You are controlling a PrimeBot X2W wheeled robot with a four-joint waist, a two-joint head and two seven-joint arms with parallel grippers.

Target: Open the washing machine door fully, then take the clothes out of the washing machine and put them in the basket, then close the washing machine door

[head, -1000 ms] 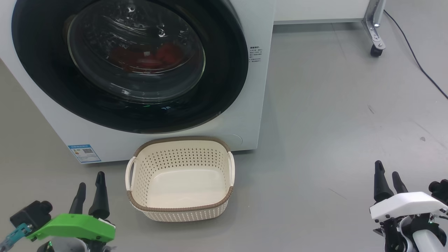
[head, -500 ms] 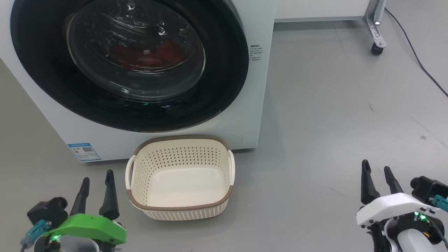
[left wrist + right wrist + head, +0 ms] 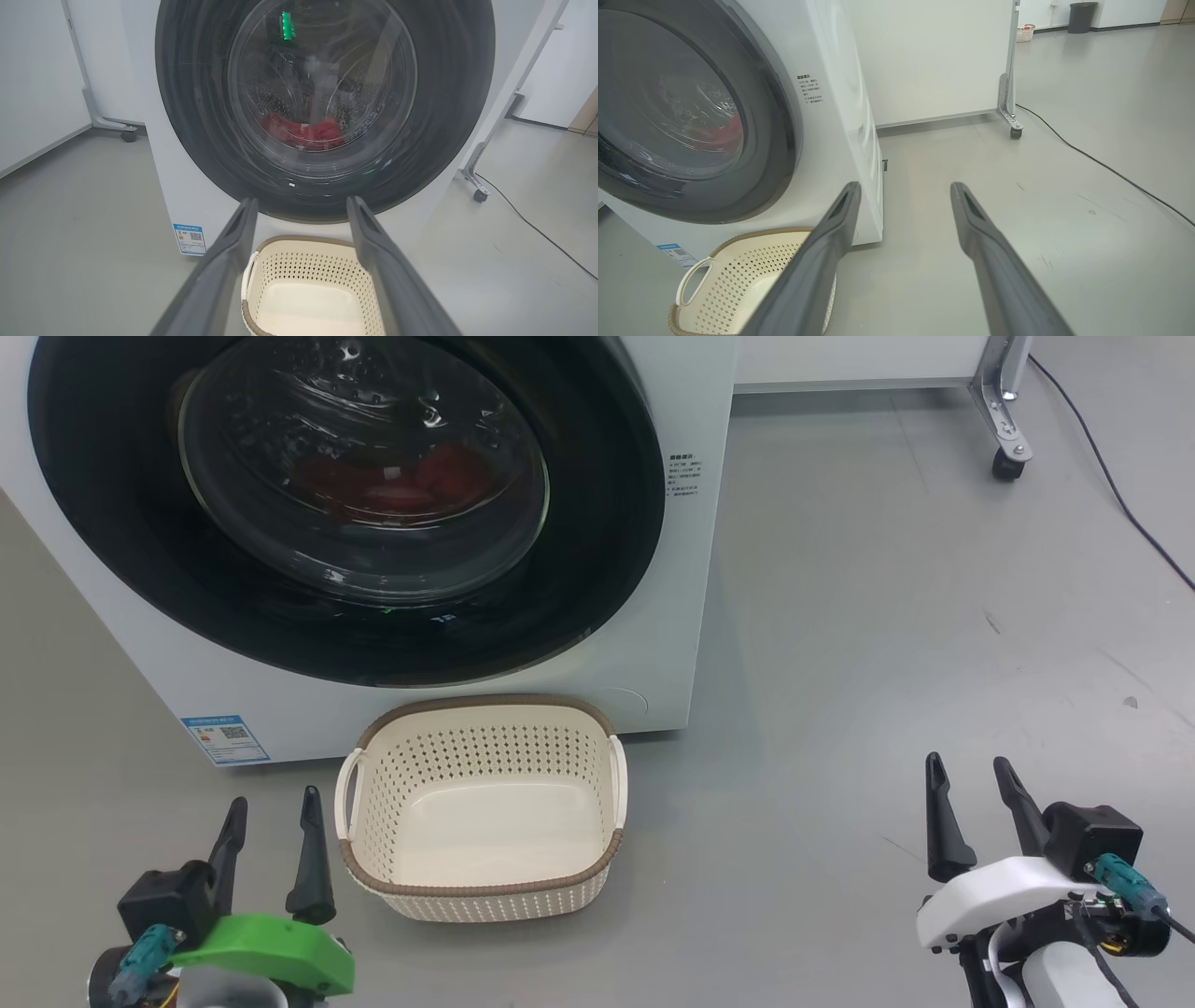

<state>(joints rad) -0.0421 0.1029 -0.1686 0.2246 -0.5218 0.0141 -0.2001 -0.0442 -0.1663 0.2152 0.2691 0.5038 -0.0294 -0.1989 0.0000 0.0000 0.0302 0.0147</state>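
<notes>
Slowly we are drawing the left gripper and right gripper inward, both gaping, empty; the door is sitting shut, clothes behind it, basket on the floor below, so opening comes first.

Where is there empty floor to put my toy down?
The grey floor between the washing machine, the black cable and the right gripper is bare. The basket is empty too. It is tight where the basket sits close to the machine's front, beside the left gripper.
</notes>
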